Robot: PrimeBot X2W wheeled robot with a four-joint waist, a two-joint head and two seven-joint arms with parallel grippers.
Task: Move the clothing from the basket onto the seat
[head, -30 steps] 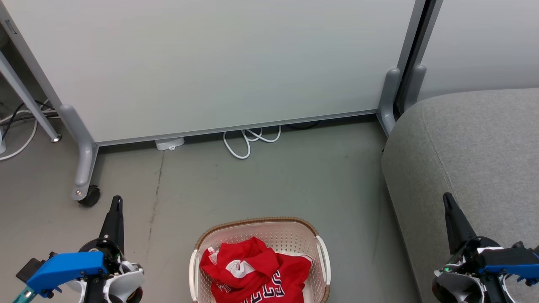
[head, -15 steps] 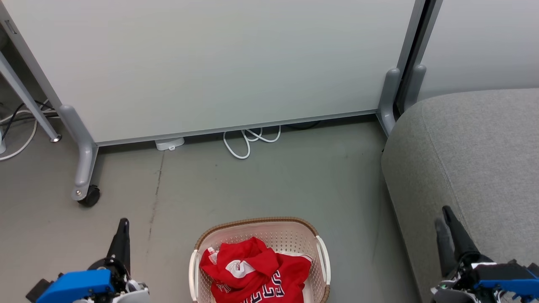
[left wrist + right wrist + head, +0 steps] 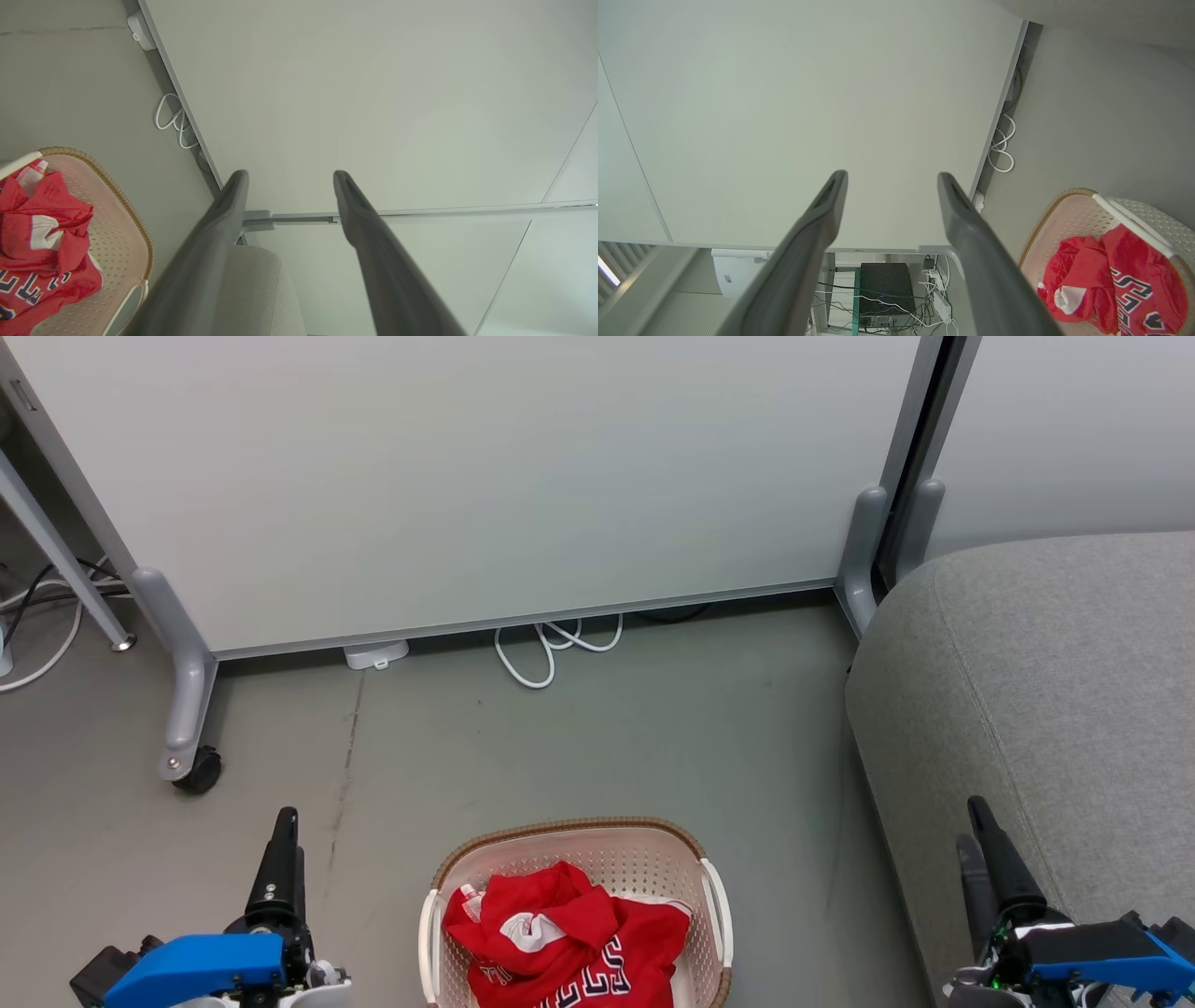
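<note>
The cream basket (image 3: pixel 569 823) with its brown rim stands on the floor at the bottom centre of the head view, and the red clothing (image 3: pixel 560 938) is crumpled inside it. To its right rises the grey seat (image 3: pixel 1055 672). My left gripper (image 3: pixel 286 821) hovers left of the basket. My right gripper (image 3: pixel 969 821) is over the seat's near edge. In the left wrist view the left gripper (image 3: pixel 290 175) stands open and empty, with basket (image 3: pixel 131 210) and clothing (image 3: pixel 42 233) at lower left. The right gripper (image 3: pixel 893 176) is likewise open, with the clothing (image 3: pixel 1111 275) at lower right.
A pale partition panel (image 3: pixel 467 476) on grey wheeled feet (image 3: pixel 187 709) closes off the back. A white cable loop (image 3: pixel 551 653) and a small white adapter (image 3: pixel 376 654) lie at its base. Grey floor (image 3: pixel 579 737) stretches between the panel and the basket.
Both grippers have opened from shut. Each has also slid lower in the head view and a little inward toward the basket. Basket and clothing have not moved.
</note>
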